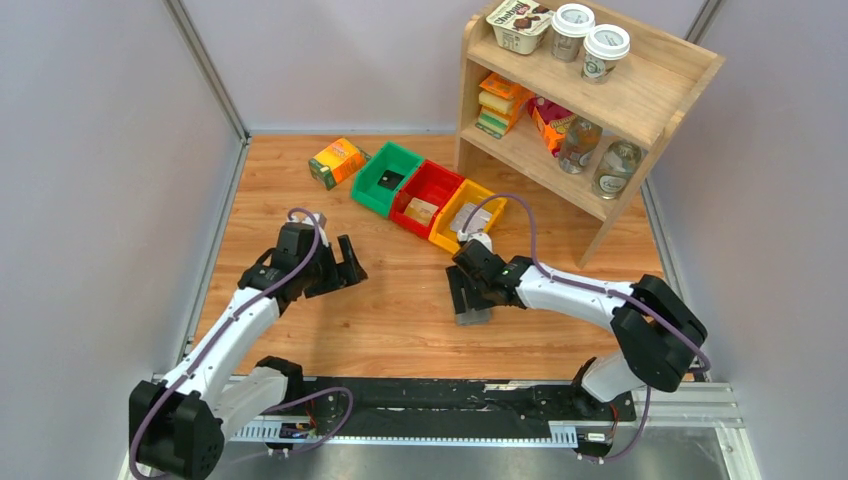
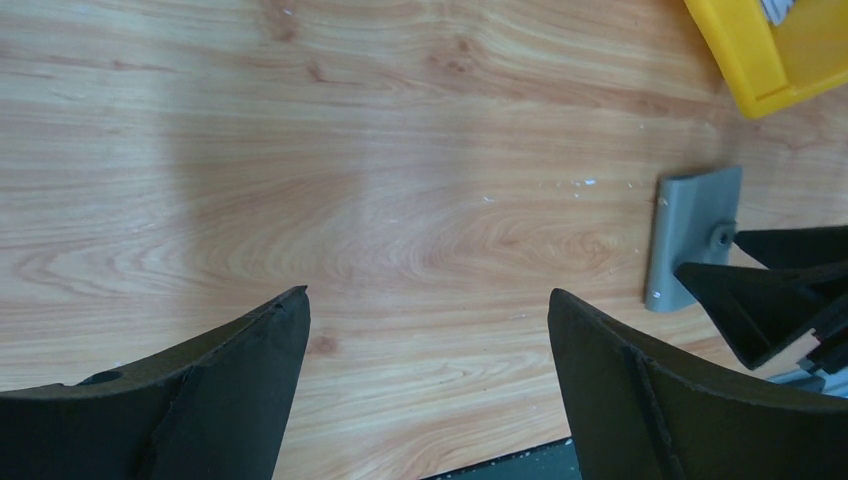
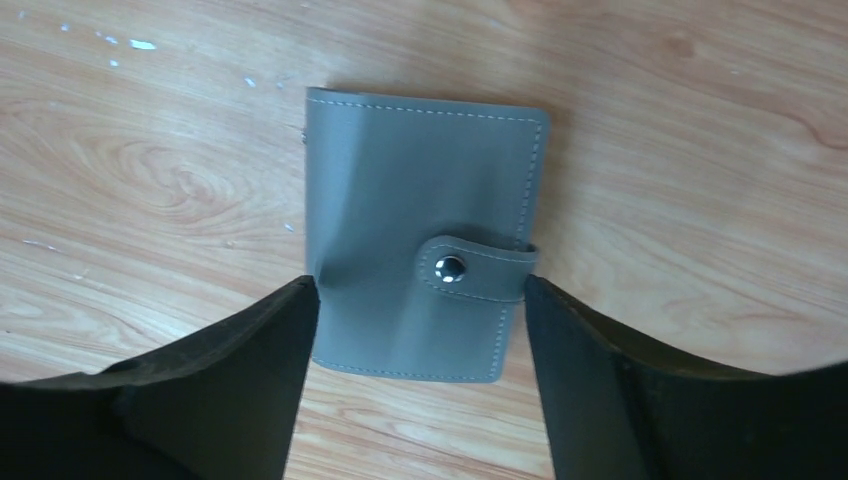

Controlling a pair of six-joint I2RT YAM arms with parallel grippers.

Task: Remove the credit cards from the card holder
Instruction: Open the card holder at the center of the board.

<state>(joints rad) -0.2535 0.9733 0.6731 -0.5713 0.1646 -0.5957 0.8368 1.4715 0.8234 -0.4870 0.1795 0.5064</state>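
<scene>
Lying flat on the wooden table [image 1: 400, 320], the card holder [image 3: 425, 200] was a plain grey bifold, folded shut. Pale stitching ran along its edges, and a short tab wrapped round one side and was fastened by a small metal snap. It sat near the middle of the table, in front of the yellow bin [image 2: 760, 60].

Only the right wrist view showed the stitching and the slight buckle in the cover. The left wrist view caught the holder at a slant at its far right, as a grey slab with dark fingers reaching over it. The top view alone gave the wider layout: both arms, the green bin [image 1: 405, 152] and the red bin [image 1: 447, 178] in a row with the yellow one, an orange-green carton [image 1: 337, 162] beside them, and a wooden shelf [image 1: 600, 100] at the back right.

The right gripper [image 3: 418, 290] was spread wide, with one finger on each side of the holder's near end. Whether either finger touched the cover could not be told. The left gripper [image 2: 428, 300] was also spread wide over bare wood, held nothing and was well apart from the holder.
</scene>
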